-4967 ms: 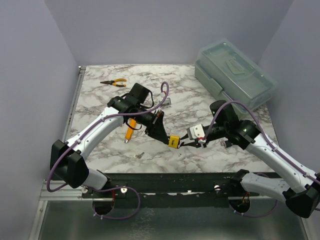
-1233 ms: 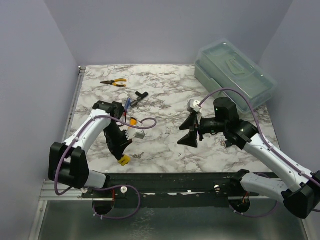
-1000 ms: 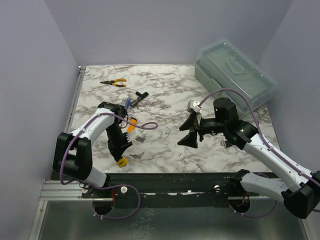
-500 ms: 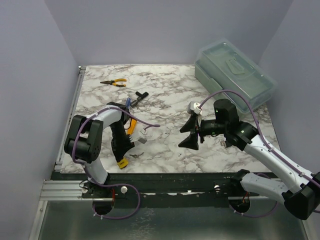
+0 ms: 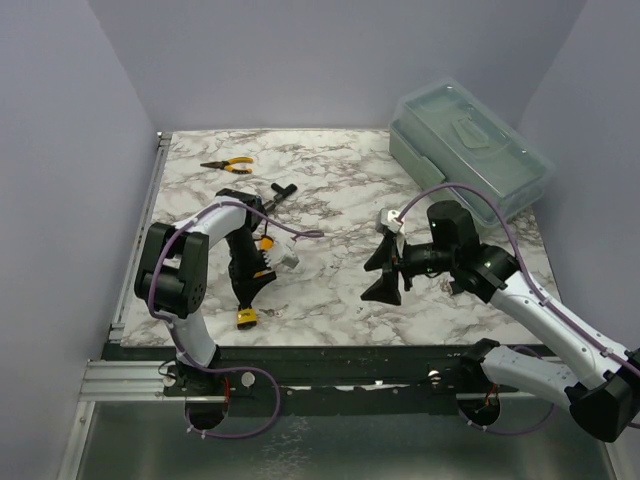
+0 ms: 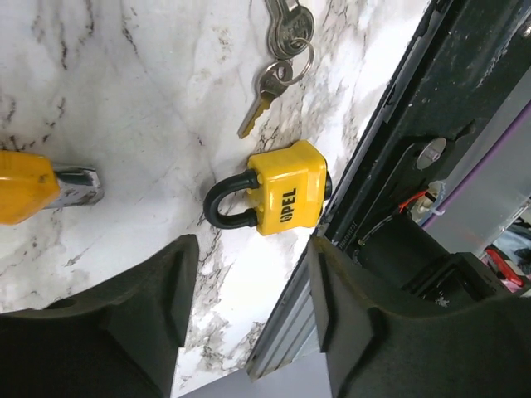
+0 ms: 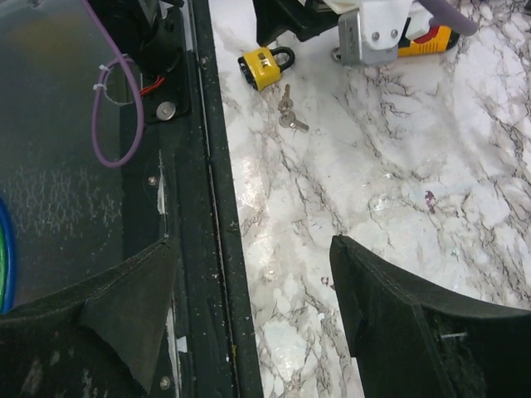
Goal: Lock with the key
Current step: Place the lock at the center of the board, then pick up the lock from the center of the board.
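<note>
The yellow padlock (image 5: 246,318) lies flat on the marble close to the table's front edge, its black shackle (image 6: 226,199) seated in the body. A small bunch of keys (image 5: 268,311) rests loose just to its right. My left gripper (image 5: 250,293) hovers over the padlock with its jaws open; in the left wrist view the padlock (image 6: 286,199) lies just past the left gripper (image 6: 253,249), untouched, with the keys (image 6: 278,75) beyond. My right gripper (image 5: 383,272) hangs open and empty at mid-table. The right wrist view shows the padlock (image 7: 259,66) and keys (image 7: 288,112) far ahead of the right gripper (image 7: 253,249).
A yellow-handled tool (image 5: 265,245) lies under the left arm. Yellow pliers (image 5: 228,165) and a black tool (image 5: 280,190) sit further back. A translucent green toolbox (image 5: 468,150) fills the back right corner. A black rail (image 7: 217,207) runs along the front edge.
The left gripper has opened and let go of the padlock, which now lies on the table. The left arm swung round over it. The right gripper stayed almost in place and opened wider.
</note>
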`<act>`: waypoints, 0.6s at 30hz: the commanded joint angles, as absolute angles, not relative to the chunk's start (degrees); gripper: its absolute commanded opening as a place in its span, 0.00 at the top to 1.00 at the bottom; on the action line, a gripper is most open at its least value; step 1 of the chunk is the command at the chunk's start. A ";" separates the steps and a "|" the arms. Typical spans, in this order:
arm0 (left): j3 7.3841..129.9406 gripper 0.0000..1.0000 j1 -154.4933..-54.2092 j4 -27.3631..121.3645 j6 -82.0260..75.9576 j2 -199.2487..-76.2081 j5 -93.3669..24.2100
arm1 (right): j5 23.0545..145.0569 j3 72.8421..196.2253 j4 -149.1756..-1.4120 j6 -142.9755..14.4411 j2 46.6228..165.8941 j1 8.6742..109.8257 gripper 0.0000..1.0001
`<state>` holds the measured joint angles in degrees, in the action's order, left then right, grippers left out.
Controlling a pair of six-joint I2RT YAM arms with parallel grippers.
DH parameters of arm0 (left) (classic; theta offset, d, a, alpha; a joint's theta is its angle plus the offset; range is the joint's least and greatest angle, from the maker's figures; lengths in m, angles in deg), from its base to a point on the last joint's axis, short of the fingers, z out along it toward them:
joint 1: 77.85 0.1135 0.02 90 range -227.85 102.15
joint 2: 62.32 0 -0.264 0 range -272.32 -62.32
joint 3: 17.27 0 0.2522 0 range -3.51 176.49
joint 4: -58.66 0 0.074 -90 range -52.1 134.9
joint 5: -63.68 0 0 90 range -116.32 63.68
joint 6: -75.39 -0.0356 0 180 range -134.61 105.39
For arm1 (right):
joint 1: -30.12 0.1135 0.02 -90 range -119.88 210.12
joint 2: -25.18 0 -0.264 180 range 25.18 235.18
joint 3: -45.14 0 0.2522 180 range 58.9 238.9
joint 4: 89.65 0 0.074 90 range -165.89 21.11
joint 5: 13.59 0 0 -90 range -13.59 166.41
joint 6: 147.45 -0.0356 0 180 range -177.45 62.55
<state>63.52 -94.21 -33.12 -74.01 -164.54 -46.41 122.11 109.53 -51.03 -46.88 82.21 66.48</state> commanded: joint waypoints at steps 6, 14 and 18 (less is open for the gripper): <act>72.80 0.17 -93.00 -33.36 -67.22 -159.42 -50.56 | 114.74 113.98 -41.53 -42.60 82.18 65.57 0.17; 76.77 0.01 -92.35 -21.08 -48.12 -150.51 -56.28 | 105.64 112.95 -32.47 -33.57 86.43 63.49 0.10; 74.26 0.01 -92.36 -12.61 -38.90 -145.64 -57.29 | 102.92 113.90 -31.14 -32.91 90.17 59.83 0.10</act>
